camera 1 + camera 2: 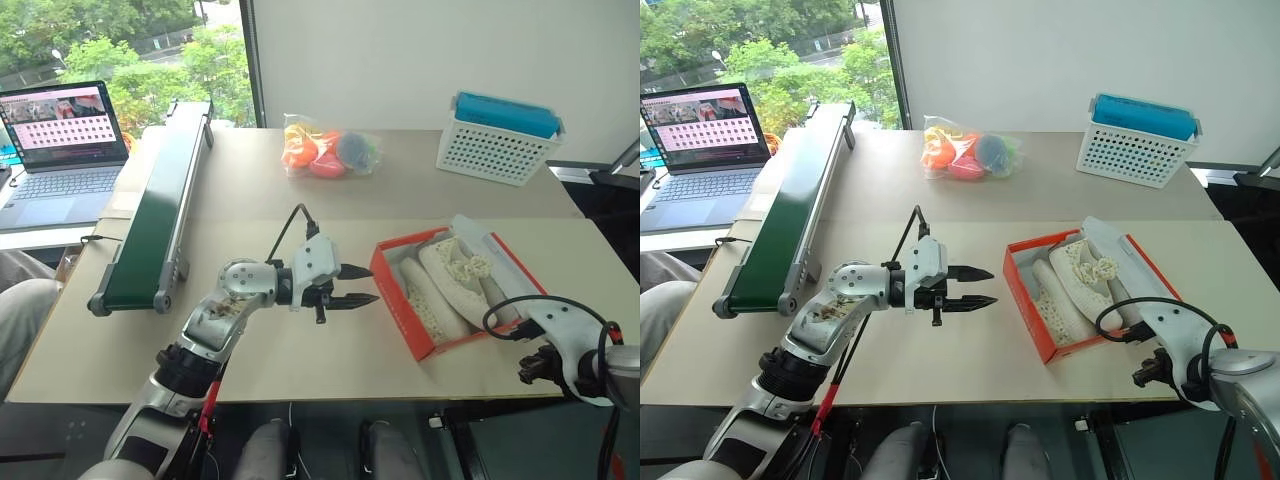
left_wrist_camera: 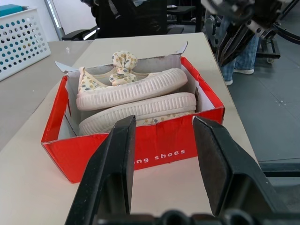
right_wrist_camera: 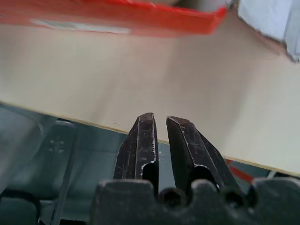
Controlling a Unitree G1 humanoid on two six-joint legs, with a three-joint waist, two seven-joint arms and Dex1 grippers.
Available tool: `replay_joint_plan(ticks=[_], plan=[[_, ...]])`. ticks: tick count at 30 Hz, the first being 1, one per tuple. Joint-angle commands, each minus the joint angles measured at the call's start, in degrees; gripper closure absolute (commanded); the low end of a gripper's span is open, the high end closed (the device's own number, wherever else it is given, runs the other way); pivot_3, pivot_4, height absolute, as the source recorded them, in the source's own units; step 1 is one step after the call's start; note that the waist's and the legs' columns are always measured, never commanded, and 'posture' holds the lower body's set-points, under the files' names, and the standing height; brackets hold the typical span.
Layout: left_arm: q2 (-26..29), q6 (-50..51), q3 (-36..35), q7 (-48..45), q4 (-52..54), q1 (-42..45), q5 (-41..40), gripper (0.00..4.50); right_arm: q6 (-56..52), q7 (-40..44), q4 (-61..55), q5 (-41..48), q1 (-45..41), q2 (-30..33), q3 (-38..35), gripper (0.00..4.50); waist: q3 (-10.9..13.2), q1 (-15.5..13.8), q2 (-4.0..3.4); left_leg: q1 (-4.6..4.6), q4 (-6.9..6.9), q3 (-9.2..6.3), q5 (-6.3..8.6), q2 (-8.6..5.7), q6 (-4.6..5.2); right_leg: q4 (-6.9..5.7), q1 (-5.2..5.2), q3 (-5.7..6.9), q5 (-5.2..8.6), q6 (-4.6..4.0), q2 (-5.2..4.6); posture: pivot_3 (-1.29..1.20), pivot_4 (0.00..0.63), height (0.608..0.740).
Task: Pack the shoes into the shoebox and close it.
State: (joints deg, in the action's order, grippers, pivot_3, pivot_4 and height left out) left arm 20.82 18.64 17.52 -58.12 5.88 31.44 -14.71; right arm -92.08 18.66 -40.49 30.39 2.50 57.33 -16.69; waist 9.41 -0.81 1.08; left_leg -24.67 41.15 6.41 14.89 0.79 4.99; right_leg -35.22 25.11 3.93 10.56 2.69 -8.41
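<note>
Nearest the front edge of the desk (image 1: pixel 300 370), the right gripper (image 3: pixel 161 123) hangs with its fingers pinched together on nothing, just in front of the shoebox's near right corner. The shoebox (image 1: pixel 400 300) sits open on the desk, orange-red outside, white within. Both shoes (image 2: pixel 133 96) lie inside it on their sides, side by side, pale ribbed soles turned toward the left gripper, a floral bow showing on top. The lid (image 1: pixel 495 250) is still folded back on the shoebox's far right side, white tissue paper along it. Left of the shoebox, the left gripper (image 1: pixel 357 285) points level at the box's left wall, fingers partly spread and empty, just short of the cardboard. Beyond the shoebox, a clear bag of colourful toys (image 1: pixel 328 148) lies at the far left, and a white perforated basket (image 1: pixel 495 150) stands at the far right, with a blue box (image 1: pixel 505 112) resting in its top.
</note>
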Motion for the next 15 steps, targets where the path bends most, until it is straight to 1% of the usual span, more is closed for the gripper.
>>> replay_joint_plan(ticks=[1, 3, 6, 7, 15], plan=[[-0.27, -0.99, -0.38, -0.13, 1.43, 0.99, -0.44, 2.47, -0.4, -3.83, 1.03, -2.62, -6.86, -6.9, 1.5, 3.8, -0.01, 0.28, 0.06, 0.0, 0.07, 0.0, 0.0, 0.06, -0.01, 0.03, 0.03, 0.0, 0.01, 0.03, 0.07, 0.0, 0.15, 0.705], [-0.26, -0.94, -0.43, -0.1, 1.44, 1.01, -0.42, 2.47, -0.42, -5.27, 2.04, -3.2, -10.78, -10.87, 2.92, 3.8, -0.02, 0.38, 0.04, 0.04, 0.04, 0.0, 0.0, 0.06, 0.0, 0.01, 0.02, -0.03, 0.14, 0.25, 0.08, 0.0, 0.15, 0.705], [-0.3, -1.13, -0.45, -0.08, 1.04, 1.28, -0.24, 2.47, -0.42, -7.33, 4.9, -4.44, -16.81, -16.5, 4.77, 3.8, -0.02, 0.27, 0.03, 0.01, 0.0, -0.02, 0.0, 0.05, -0.01, 0.01, 0.05, 0.0, 0.08, 0.15, 0.08, 0.0, 0.15, 0.705], [-0.28, -1.16, -0.5, -0.08, 0.95, 1.36, -0.24, 2.47, -0.42, -7.83, 5.85, -4.89, -18.38, -17.59, 5.49, 3.8, -0.02, 0.31, 0.03, -0.02, 0.0, -0.02, 0.0, 0.04, 0.0, 0.01, 0.05, -0.01, -0.06, -0.08, 0.08, 0.0, 0.15, 0.705], [-0.27, -1.16, -0.54, 0.04, 0.88, 1.57, -0.22, 2.47, -0.42, -9.46, 10.23, -7.39, -24.11, -22.75, 7.91, 3.8, -0.02, 0.15, 0.02, -0.09, 0.09, 0.02, -0.01, 0.0, -0.01, -0.02, 0.06, 0.01, -0.05, -0.05, 0.05, 0.0, 0.15, 0.705]])
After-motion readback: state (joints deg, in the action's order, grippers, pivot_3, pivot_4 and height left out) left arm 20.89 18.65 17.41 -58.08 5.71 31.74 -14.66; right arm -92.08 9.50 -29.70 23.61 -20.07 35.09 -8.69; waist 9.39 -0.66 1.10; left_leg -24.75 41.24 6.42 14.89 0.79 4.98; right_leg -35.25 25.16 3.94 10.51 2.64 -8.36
